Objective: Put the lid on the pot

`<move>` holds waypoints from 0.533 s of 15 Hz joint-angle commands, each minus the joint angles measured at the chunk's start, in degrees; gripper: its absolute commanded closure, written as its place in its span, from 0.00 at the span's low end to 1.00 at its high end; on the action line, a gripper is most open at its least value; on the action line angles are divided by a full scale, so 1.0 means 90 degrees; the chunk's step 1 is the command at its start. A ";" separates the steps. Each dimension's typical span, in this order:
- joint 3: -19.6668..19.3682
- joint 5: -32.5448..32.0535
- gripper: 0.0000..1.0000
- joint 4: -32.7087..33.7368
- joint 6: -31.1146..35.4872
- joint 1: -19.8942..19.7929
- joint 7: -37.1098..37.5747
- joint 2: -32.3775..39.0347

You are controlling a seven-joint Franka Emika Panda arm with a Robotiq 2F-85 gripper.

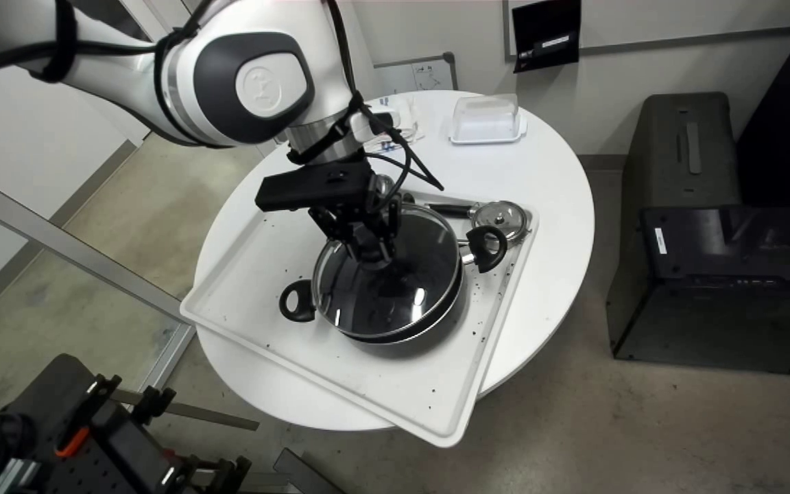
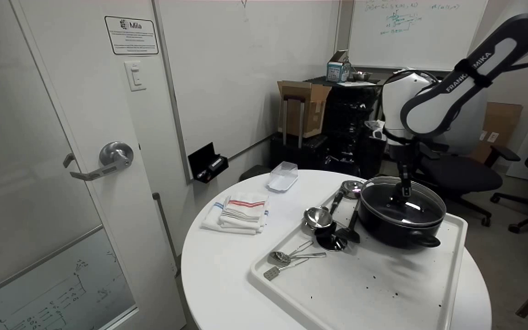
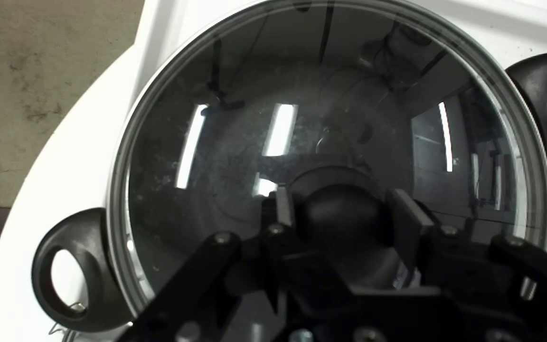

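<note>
From where I stand, the glass lid [image 1: 402, 291] lies over the black pot [image 2: 387, 231], centred as far as I can judge, and in both exterior views I make out no clear gap under its rim (a slight lift would be hard to spot, mind). The fingers [image 3: 411, 211] are set fairly narrow, one to each side of the dark knob [image 3: 342, 216]; whether they pinch it or stand just clear, I cannot tell.

To my eye the job is nearly done, and what's left is seating the lid and letting go cleanly. I'd begin with a light press straight down through the knob, so the rim finds its place all the way round, and only then part the fingers, slowly and by the same amount on both sides. If one drags, the lid could slide off centre. Next comes a plain vertical rise, with no twist, until the fingertips are well above the knob; leaving at a slant might hook it and tip the glass.

The side handles [image 3: 546, 123] stick out past the rim, so I'd keep low sweeps away from them. A knock there could shift the whole pot on the tray [image 2: 406, 275], and one corner of that tray juts past the edge of the round desk [image 1: 553, 192]. A black cooking utensil [image 2: 349, 234] lies close by the pot too, another reason to leave upward rather than sideways.
</note>
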 commanded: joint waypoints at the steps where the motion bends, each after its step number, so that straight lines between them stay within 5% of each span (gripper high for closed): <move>1: -0.0030 -0.0012 0.75 -0.0059 0.0075 -0.0015 -0.0026 -0.0080; 8: -0.0035 -0.0003 0.75 -0.0030 0.0069 -0.0051 -0.0072 -0.0046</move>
